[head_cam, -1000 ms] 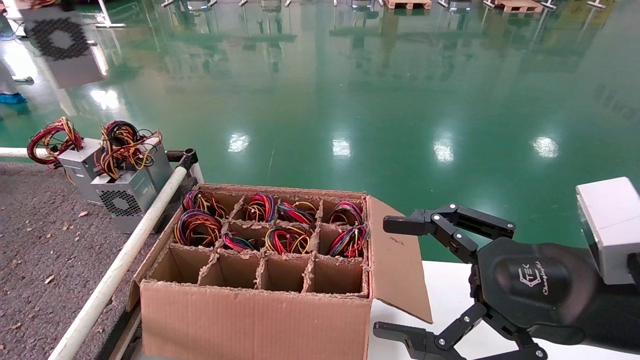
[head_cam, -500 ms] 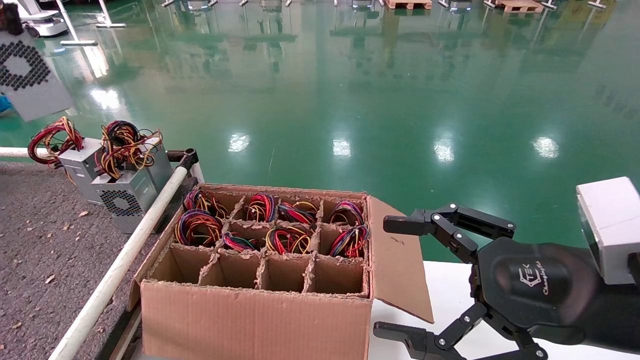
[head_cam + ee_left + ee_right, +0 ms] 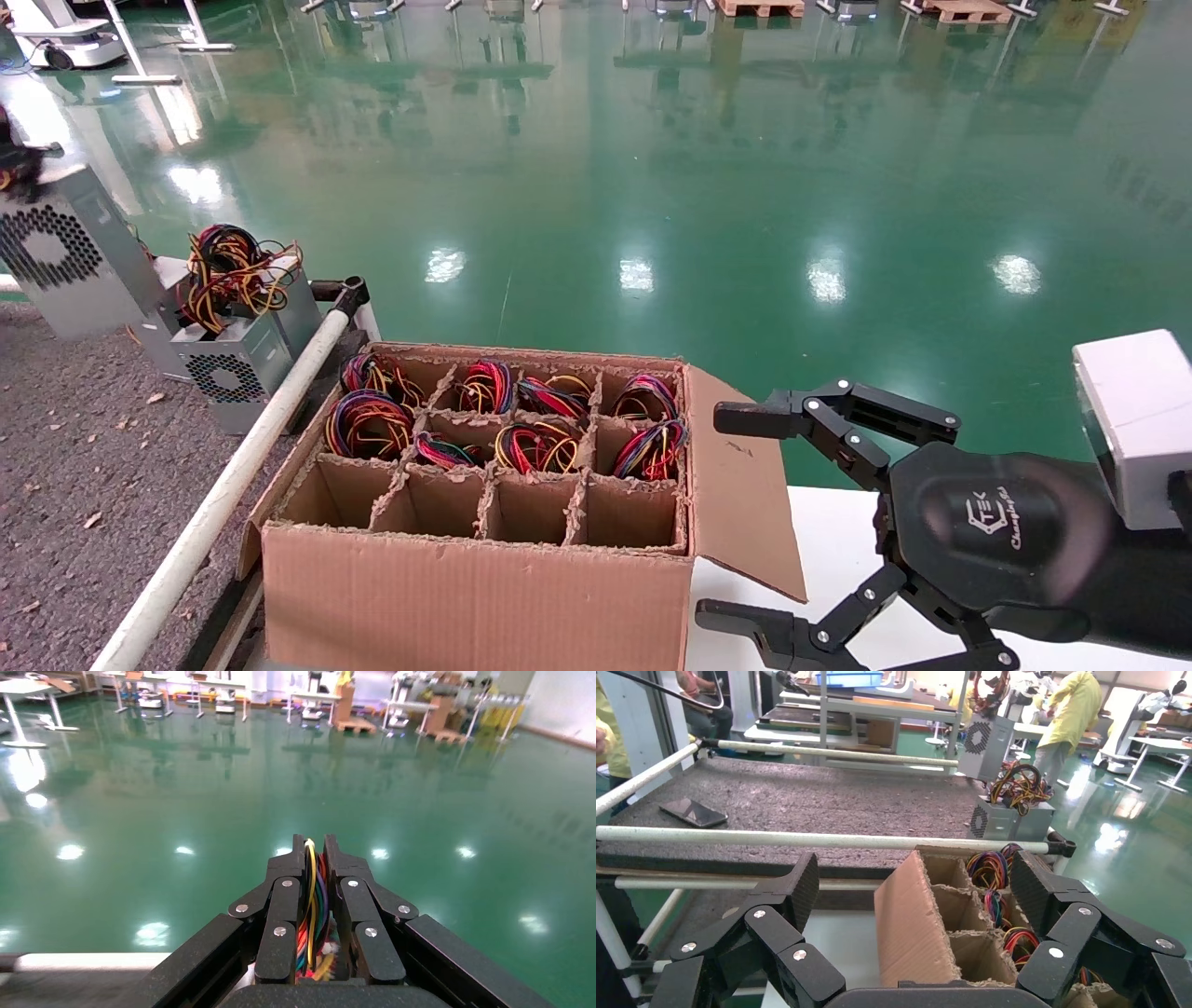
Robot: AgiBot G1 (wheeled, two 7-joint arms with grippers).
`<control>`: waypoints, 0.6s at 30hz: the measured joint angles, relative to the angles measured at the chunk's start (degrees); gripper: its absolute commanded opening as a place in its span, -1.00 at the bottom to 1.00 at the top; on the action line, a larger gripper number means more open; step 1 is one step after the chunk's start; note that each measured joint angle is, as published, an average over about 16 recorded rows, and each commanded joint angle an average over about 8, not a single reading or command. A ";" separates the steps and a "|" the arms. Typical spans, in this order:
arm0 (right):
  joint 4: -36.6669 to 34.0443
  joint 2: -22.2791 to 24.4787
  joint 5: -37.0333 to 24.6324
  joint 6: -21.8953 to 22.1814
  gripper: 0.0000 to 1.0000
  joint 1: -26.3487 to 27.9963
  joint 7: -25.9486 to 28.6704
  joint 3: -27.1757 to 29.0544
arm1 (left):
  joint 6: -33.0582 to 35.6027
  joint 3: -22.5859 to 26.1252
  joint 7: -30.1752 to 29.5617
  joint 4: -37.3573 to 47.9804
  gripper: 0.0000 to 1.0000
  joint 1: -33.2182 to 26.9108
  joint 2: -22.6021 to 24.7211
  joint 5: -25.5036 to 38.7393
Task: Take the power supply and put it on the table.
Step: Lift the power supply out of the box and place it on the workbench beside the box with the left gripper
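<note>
One power supply (image 3: 56,256) hangs at the far left over the gritty desk (image 3: 84,466), tilted, its perforated fan face turned toward the camera. The left tool (image 3: 313,881) is clamped together on its wire bundle (image 3: 313,913). Three more units (image 3: 233,345) stand on the desk by the white rail (image 3: 233,485). The cardboard box (image 3: 484,568) holds wire-topped units in its rear cells; the front row is empty. The right tool (image 3: 745,522) hovers beside the box, fingers apart.

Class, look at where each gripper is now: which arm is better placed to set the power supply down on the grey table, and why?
Left. The left gripper is shut on the wire bundle of the power supply, which hangs just above the table. The right gripper is open, parked beside the cardboard box.
</note>
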 measured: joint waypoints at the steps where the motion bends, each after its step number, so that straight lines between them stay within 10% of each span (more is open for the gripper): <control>1: 0.00 0.00 0.00 0.00 1.00 0.00 0.00 0.00 | 0.66 0.12 0.15 0.02 -1.00 0.07 -0.50 0.17; 18: 0.00 0.00 0.01 0.00 1.00 0.00 0.00 -0.01 | 1.78 0.57 2.67 0.84 -1.00 3.04 -3.10 0.84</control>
